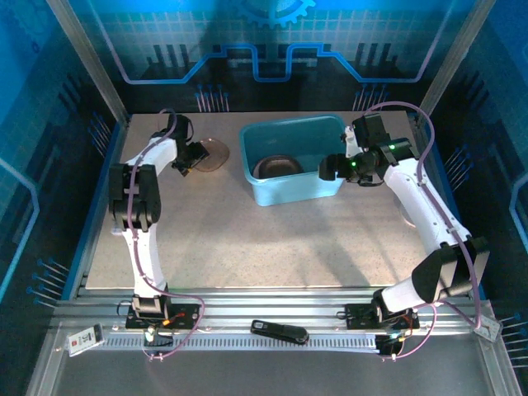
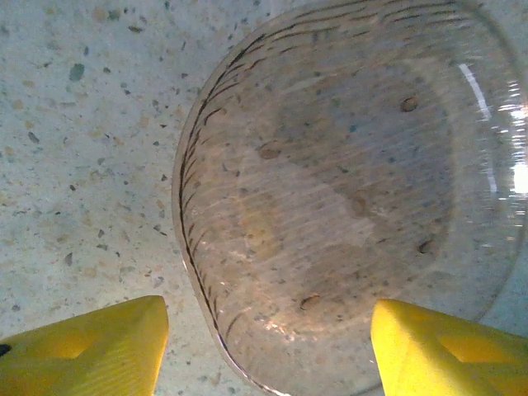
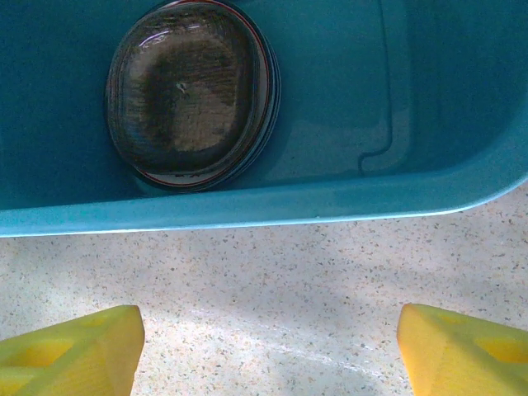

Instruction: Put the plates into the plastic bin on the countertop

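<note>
The left tool (image 1: pixel 188 161) hangs low over the beige speckled worktop (image 1: pixel 264 239), its yellow fingers (image 2: pixel 91 346) spread wide on either side of the near edge of a translucent smoky-brown plate (image 2: pixel 330 206). That plate lies flat on the worktop, left of the teal bin (image 1: pixel 293 191). Whether either finger touches its rim cannot be told. The right tool (image 3: pixel 268 318) is just outside the bin's wall, spread wide above bare worktop with nothing in its grasp. Inside the bin rests a stack of plates (image 3: pixel 190 95), a smoky-brown one on top of round ones with patterned rims.
</note>
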